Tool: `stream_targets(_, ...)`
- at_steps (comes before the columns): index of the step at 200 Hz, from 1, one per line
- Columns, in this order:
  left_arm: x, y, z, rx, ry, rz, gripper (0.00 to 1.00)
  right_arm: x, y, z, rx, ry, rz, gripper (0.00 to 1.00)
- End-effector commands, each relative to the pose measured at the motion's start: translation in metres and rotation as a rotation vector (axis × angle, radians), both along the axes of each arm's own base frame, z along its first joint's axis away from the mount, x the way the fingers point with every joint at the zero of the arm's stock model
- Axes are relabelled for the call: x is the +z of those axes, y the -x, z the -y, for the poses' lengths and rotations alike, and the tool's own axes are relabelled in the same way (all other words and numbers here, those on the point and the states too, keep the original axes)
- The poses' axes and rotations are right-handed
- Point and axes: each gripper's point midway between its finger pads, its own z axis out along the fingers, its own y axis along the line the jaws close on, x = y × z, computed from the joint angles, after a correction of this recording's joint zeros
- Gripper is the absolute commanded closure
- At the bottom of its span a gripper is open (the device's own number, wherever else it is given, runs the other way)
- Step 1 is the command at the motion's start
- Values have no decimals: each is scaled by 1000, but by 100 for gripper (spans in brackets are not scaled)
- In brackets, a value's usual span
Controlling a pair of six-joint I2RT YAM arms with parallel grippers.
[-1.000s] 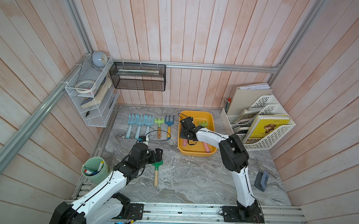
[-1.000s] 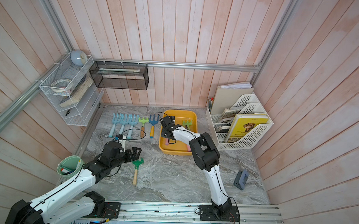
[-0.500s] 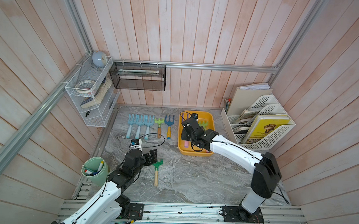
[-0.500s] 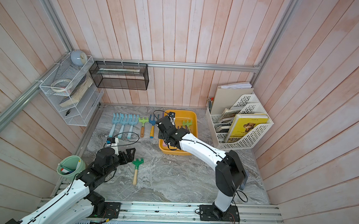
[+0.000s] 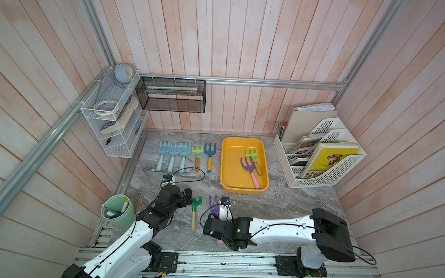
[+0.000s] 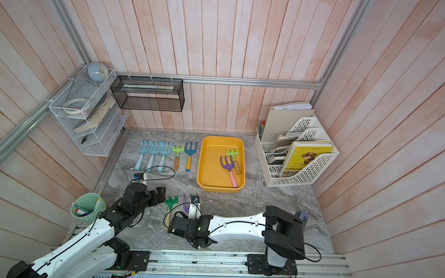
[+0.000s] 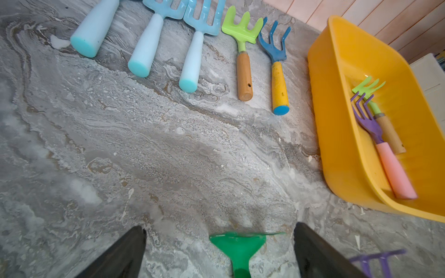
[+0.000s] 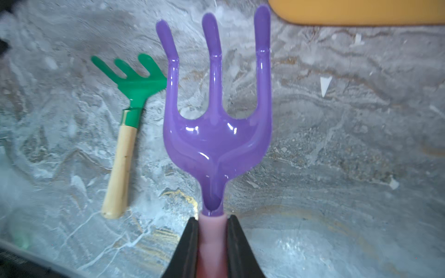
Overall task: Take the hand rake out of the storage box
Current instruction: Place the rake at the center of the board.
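Right tool point(image 8: 213, 219) is clamped narrow on the pink handle of the purple hand rake point(image 8: 214, 134); the handle is cut off at the wrist view's edge, and in both top views the arm hides much of the rake. Rake sits outside the yellow storage box point(image 5: 239, 190), over the desk point(image 5: 278, 208), just beside a green rake point(image 5: 193, 216); contact with the desk cannot be told. Left tool point(image 7: 219, 227) stands wide, nothing held. Bare desk separates box and held rake.

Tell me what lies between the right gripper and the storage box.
The purple rake held by the right gripper, then bare marble up to the storage box: right wrist view.
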Motion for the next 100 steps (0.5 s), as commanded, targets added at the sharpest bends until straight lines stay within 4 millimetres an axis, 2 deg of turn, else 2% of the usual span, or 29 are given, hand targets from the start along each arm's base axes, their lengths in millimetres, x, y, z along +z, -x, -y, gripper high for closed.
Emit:
stream_targets(1,14,-1,-6,32,15,52,0,-14,-6,1,-92,-45,9,100)
stream_targets(28,16,0,-8,38,20,70,0,-23,-12,4,-111,-29,26,100)
stream_targets(100,15,-1,-7,33,9,56,0,-37,-22,-19,-31,-43,-2,100)
